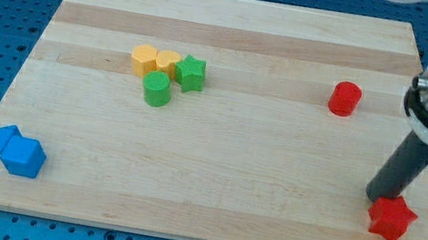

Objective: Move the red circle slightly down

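Note:
The red circle (345, 99) is a short red cylinder standing on the wooden board (212, 181) at the view's upper right. My tip (376, 198) is the lower end of the dark rod at the view's lower right. It rests against the upper left side of a red star block (392, 218). The tip lies well below the red circle and a little to its right, apart from it.
A cluster sits at the view's upper left: a yellow hexagon (144, 59), a yellow heart-like block (168, 62), a green star (190, 73) and a green cylinder (157, 90). Two blue blocks (15, 150) lie at the lower left corner.

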Available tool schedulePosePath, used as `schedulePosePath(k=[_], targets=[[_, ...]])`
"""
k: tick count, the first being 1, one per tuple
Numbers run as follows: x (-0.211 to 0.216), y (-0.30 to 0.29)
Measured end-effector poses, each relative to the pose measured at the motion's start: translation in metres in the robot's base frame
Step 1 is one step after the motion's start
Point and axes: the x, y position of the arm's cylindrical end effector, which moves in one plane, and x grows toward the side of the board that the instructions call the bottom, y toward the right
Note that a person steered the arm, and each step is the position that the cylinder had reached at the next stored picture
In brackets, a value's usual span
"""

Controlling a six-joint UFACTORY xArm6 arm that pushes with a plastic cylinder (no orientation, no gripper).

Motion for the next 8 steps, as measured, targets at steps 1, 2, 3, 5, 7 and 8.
schedulePosePath(k=[1, 2, 3, 5, 7, 8], targets=[[-0.002, 0.002], [-0.044, 0.017], [-0.092, 0.023], [-0.175, 0.006], [-0.192, -0.068], [-0.186, -0.041]])
